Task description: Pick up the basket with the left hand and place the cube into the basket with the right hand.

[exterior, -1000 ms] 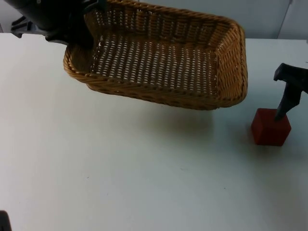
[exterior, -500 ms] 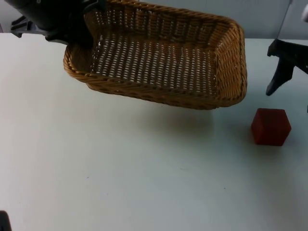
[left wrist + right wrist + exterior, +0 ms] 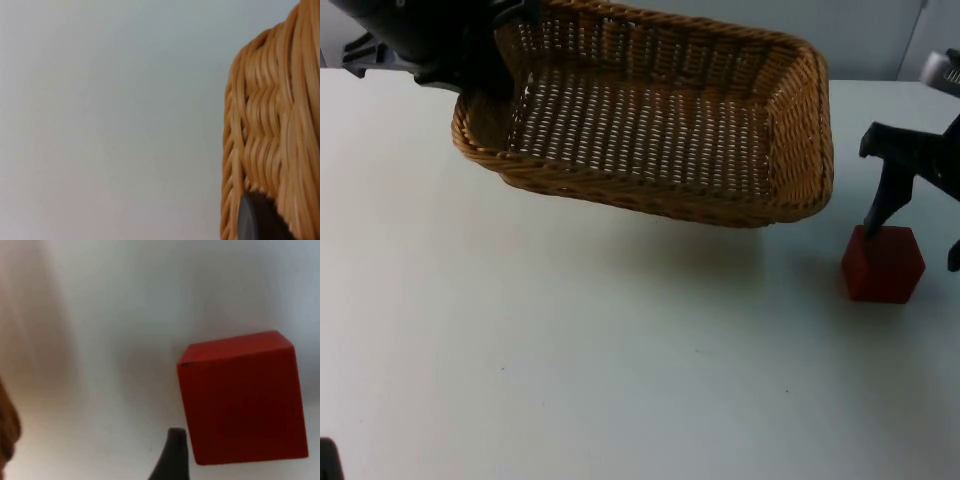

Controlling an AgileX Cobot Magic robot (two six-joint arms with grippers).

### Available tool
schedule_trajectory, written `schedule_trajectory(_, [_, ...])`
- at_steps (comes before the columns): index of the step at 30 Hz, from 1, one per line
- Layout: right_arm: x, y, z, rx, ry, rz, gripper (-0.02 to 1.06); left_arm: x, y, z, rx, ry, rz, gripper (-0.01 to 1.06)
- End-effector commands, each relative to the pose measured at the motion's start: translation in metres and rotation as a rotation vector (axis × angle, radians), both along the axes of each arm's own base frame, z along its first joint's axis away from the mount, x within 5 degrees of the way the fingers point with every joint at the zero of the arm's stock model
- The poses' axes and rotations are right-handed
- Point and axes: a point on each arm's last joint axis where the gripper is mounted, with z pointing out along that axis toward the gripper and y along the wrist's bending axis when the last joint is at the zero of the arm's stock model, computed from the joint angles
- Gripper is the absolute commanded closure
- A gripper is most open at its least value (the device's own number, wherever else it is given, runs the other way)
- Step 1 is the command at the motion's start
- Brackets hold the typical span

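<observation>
The left gripper (image 3: 490,70) is clamped on the rim of the wicker basket (image 3: 650,120), held tilted above the table (image 3: 570,350), so that half is done. The red cube (image 3: 883,263) sits on the table beside it (ungrasped); the right gripper (image 3: 918,225) straddles it, jaws apart.

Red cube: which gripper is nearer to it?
Right. The right gripper hangs open just above the red cube; the left gripper holds the basket far across the table.
</observation>
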Motion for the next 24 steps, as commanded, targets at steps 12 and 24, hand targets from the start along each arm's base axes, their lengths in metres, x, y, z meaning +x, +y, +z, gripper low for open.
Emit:
schedule_trajectory(12, [0.01, -0.001, -0.025, -0.022, -0.025, 0.045, 0.32, 0.002, 0.0, 0.012, -0.033, -0.031, 0.028, 1.05])
schedule_trajectory(24, [0.011, -0.001, -0.025, -0.038, -0.054, 0.118, 0.32, 0.002, 0.0, 0.012, -0.033, -0.031, 0.028, 1.05])
